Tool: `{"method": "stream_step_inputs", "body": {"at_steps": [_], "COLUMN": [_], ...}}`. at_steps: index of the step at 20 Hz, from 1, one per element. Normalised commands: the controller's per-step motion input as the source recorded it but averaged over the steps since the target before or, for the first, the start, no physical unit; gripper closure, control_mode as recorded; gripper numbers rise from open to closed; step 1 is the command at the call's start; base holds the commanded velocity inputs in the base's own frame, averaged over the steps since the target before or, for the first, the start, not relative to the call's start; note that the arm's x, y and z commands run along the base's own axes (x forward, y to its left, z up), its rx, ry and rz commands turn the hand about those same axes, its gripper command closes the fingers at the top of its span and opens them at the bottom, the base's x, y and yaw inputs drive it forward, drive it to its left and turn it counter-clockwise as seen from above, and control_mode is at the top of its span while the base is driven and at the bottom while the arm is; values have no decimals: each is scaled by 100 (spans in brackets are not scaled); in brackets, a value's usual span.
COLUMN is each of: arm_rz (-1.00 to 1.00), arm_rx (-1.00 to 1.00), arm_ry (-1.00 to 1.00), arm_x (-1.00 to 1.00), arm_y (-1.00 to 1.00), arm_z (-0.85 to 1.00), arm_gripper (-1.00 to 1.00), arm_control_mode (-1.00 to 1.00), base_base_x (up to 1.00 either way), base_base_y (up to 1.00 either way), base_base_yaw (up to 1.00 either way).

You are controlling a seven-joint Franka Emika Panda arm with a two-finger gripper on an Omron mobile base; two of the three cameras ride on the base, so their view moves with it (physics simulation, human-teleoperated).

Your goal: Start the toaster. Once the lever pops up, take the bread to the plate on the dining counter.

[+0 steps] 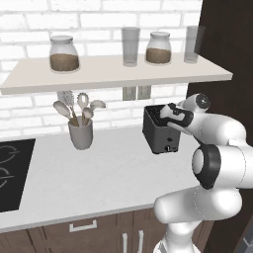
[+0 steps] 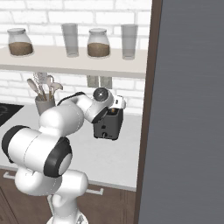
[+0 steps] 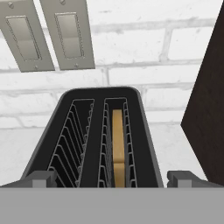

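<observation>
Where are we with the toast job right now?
Early stage. Done: the tan bread slice sits in the right-hand slot of the black boxy toaster. In hand: the open gripper hovers over the toaster top, holding nothing. I can't see the lever, so whether toasting has started is unclear. Left: lifting the bread out and carrying it to the plate.

Below the pincer (image 3: 112, 178), the toaster (image 3: 100, 140) front is cut off by the frame edge. The bread (image 3: 117, 148) sits edge-on in its slot, faces hidden. In the left base view the arm covers the toaster's right side.
</observation>
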Motion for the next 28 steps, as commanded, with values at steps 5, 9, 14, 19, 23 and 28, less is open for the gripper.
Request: {"method": "stream_step_inputs", "body": {"at_steps": [5, 9, 14, 19, 23, 28], "arm_rz": [0, 0, 0, 0, 0, 0], "arm_rx": [0, 0, 0, 0, 0, 0], "arm_ry": [0, 0, 0, 0, 0, 0], "arm_x": [0, 0, 0, 0, 0, 0], "arm_y": [0, 0, 0, 0, 0, 0], "arm_z": [0, 0, 0, 0, 0, 0], "arm_gripper": [-100, -100, -100, -100, -100, -100], "arm_control_mode": [-100, -100, -100, -100, -100, -100], "base_base_x": [0, 0, 0, 0, 0, 0], "base_base_y": [0, 0, 0, 0, 0, 0], "base_base_yaw": [0, 0, 0, 0, 0, 0]}}
